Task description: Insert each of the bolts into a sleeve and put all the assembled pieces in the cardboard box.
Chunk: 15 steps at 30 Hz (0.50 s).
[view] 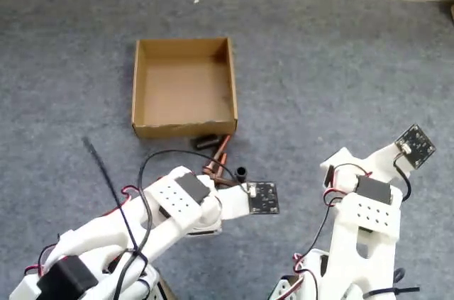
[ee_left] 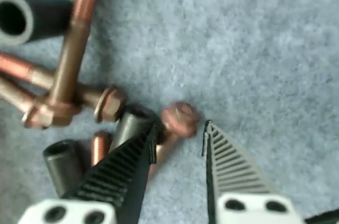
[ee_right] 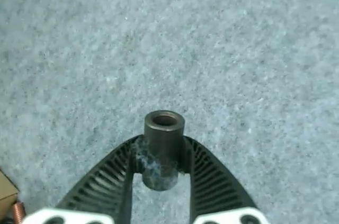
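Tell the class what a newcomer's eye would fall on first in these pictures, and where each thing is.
The right gripper is shut on a dark sleeve, held over the grey carpet. Copper bolts and dark sleeves lie jumbled close to the open cardboard box, on the arms' side of it. The left gripper is open right at them, by one bolt's head.

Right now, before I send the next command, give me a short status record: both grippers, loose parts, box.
left gripper: open, fingertips either side of a copper bolt head
right gripper: shut on a dark sleeve
loose parts: bolts and sleeves piled together on the carpet, under the left gripper
cardboard box: upright, no pieces visible inside
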{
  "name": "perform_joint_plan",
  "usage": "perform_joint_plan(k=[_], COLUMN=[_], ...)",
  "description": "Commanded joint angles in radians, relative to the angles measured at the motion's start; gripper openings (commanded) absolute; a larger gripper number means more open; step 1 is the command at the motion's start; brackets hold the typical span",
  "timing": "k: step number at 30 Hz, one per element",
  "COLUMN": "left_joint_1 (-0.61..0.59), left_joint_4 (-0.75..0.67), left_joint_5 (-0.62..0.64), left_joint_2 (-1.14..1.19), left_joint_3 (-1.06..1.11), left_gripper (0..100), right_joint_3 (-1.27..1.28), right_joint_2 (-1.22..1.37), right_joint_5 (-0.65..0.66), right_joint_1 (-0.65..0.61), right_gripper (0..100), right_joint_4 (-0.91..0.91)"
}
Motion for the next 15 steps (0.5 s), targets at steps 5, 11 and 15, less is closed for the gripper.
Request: perform_joint_plan(k=[5,11,15], left_joint_1=[-0.038,-0.064,-0.07], left_joint_4=[-0.089,-0.031,0.008], left_joint_5=[-0.006,-0.034,-0.103], left_joint_2=[0.007,0.007,0.007], left_joint_3=[-0.065,-0.062,-0.025], left_gripper=[17,17,17], right_joint_3=[-0.012,-0.012,-0.012], right_joint_2=[-0.025,-0.025,-0.025], right_joint_5=[-0.008,-0.006,-0.005], right_joint_1=[0.007,0.005,0.005], right_gripper=[0.5,0.5,0.5], right_joint_4=[-0.019,-0.019,-0.019])
